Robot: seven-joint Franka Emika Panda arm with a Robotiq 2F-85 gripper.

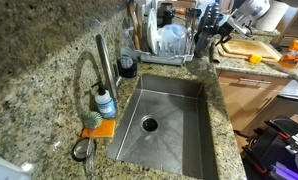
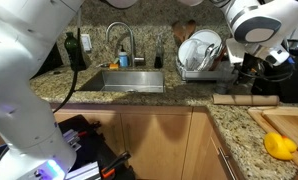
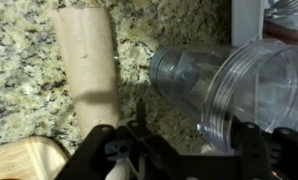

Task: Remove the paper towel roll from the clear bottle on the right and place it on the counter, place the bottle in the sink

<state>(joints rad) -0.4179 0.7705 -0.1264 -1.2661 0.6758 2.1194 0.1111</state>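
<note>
Now we see the bottle (image 3: 189, 80) standing upright on the counter (image 3: 19, 60), long axis left-right in the wrist view; gripper (image 3: 174, 138) fingers stand apart.

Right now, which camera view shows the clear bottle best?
The wrist view: the clear bottle stands upright on the counter, large in the picture, just beyond the open gripper. In both exterior views the robot arm is over that spot; the bottle shows only dimly in the second.

Kitchen corner around me, dim at the back.
Right now I see pale wooden cabinet doors (image 2: 149, 130) below the faucet (image 2: 124, 42), a speckled granite wall (image 2: 159, 25) behind it, a wire dish rack (image 2: 187, 75) just beside it.
</note>
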